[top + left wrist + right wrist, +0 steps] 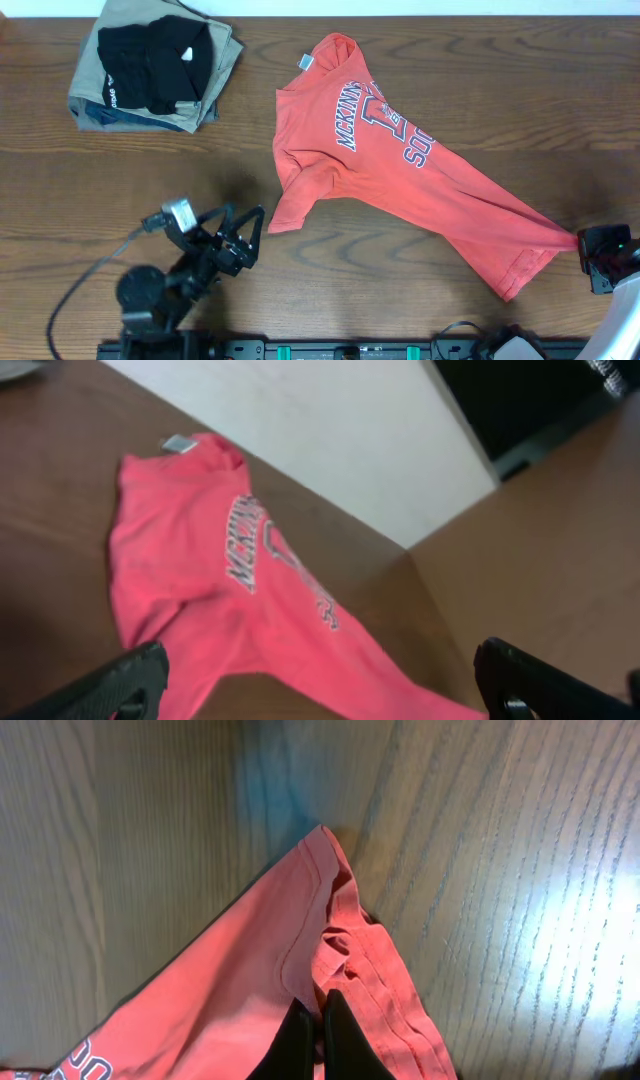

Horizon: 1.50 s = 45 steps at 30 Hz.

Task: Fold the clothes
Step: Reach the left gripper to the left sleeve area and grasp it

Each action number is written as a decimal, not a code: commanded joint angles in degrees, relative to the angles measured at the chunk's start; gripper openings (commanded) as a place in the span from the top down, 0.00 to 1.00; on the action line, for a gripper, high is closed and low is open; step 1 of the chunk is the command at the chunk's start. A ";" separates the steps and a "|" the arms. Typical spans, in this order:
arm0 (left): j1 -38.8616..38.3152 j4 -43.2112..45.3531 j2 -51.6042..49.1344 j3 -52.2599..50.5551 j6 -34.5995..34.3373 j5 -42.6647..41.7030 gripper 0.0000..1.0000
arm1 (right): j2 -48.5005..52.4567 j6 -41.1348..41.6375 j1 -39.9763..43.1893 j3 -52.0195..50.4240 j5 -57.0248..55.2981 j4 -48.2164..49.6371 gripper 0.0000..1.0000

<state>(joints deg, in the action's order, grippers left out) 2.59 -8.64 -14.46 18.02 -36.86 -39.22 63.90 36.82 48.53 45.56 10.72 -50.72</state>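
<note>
The red-orange T-shirt (395, 170) with white-edged navy lettering lies stretched diagonally across the table, neck at the top, hem pulled toward the lower right. My right gripper (320, 1010) is shut on the bunched hem of the shirt (250, 990); in the overhead view it (592, 262) sits at the table's right edge by the shirt's corner. My left gripper (245, 238) is open and empty, just left of the shirt's lower sleeve. The left wrist view shows the shirt (200, 580) between and beyond its spread fingers (320, 680).
A stack of folded clothes lies at the back left: a black garment (155, 60) on a khaki one (215, 85). The wooden table (450, 60) runs to a pale wall at the back.
</note>
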 commanded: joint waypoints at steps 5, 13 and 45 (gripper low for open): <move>-1.40 -23.58 -23.96 23.76 23.71 0.70 0.02 | -0.09 0.35 0.52 -0.26 -0.15 0.11 0.99; -9.35 -42.80 -48.02 38.69 26.97 13.53 0.02 | -0.09 0.37 0.52 -0.26 -0.15 0.00 0.99; -16.57 -33.27 -87.14 38.58 20.83 22.03 0.14 | -0.02 0.15 0.52 -0.33 -0.17 0.15 0.99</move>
<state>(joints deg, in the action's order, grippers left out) -13.65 -42.15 -100.44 55.92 -15.16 -19.38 63.92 36.82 48.53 45.30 10.72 -50.70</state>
